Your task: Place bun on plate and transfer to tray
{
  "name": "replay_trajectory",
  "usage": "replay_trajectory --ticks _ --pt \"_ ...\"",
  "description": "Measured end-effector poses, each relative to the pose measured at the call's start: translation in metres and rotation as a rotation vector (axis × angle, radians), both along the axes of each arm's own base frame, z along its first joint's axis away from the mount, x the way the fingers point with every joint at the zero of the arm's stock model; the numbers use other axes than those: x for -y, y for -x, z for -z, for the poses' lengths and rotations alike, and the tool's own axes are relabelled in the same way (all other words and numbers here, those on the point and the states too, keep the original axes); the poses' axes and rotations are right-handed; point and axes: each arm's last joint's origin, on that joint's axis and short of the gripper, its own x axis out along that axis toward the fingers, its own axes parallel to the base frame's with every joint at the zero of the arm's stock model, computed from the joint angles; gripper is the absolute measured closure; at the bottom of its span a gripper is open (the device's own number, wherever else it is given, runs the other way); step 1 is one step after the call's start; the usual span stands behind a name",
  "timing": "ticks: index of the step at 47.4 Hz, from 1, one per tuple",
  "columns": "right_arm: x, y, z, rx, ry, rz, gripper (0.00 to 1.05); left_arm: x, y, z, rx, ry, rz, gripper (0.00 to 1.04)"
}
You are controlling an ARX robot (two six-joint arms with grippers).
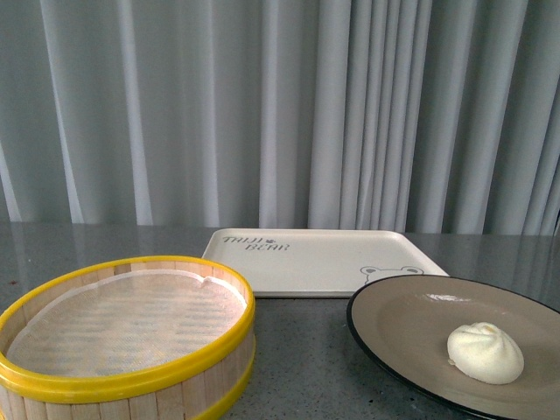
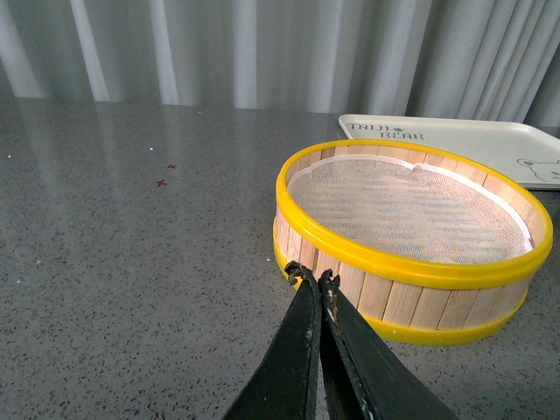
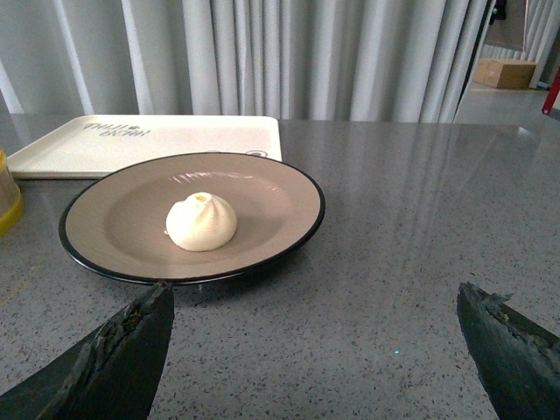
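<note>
The cream-white bun (image 1: 486, 352) (image 3: 202, 221) rests on the grey-beige plate (image 1: 411, 319) (image 3: 271, 197), which sits on the table at the front right. Behind it lies the cream tray (image 1: 324, 258) (image 3: 175, 140) (image 2: 472, 140) with grey lettering, nothing on it. My right gripper (image 3: 315, 302) is open, its two dark fingers spread wide just short of the plate's near rim, with only tabletop between them. Over by the steamer basket's wall, my left gripper (image 2: 313, 278) is shut on nothing. Neither arm shows in the front view.
A yellow-rimmed wooden steamer basket (image 1: 127, 337) (image 2: 411, 227) with a white liner stands at the front left, beside the plate. The grey speckled table (image 2: 131, 227) runs back to a grey curtain (image 1: 280, 105). A cardboard box (image 3: 506, 72) sits far off.
</note>
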Motion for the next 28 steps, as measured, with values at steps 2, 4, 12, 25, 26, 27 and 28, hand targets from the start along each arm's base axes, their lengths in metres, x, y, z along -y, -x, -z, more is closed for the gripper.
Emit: replay_trajectory --ticks 2,4,12,25,26,27,28 --pt "0.000 0.000 0.000 0.000 0.000 0.000 0.09 0.000 0.001 0.000 0.000 0.000 0.000 1.01" --pt "0.000 0.000 0.000 0.000 0.000 0.000 0.09 0.000 0.002 0.000 0.000 0.000 0.000 1.01" --pt "0.000 0.000 0.000 0.000 0.000 0.000 0.09 0.000 0.006 0.000 0.000 0.000 0.000 1.01" --pt "0.000 0.000 0.000 0.000 0.000 0.000 0.09 0.000 0.019 0.004 -0.009 0.000 0.000 1.01" --pt "0.000 0.000 0.000 0.000 0.000 0.000 0.09 0.000 0.019 0.003 -0.003 0.000 0.001 1.01" --pt "0.000 0.000 0.000 0.000 0.000 0.000 0.09 0.000 0.019 0.003 -0.001 0.000 0.000 1.01" --pt "0.000 0.000 0.000 0.000 0.000 -0.001 0.09 0.000 0.019 0.003 -0.002 0.000 0.000 1.01"
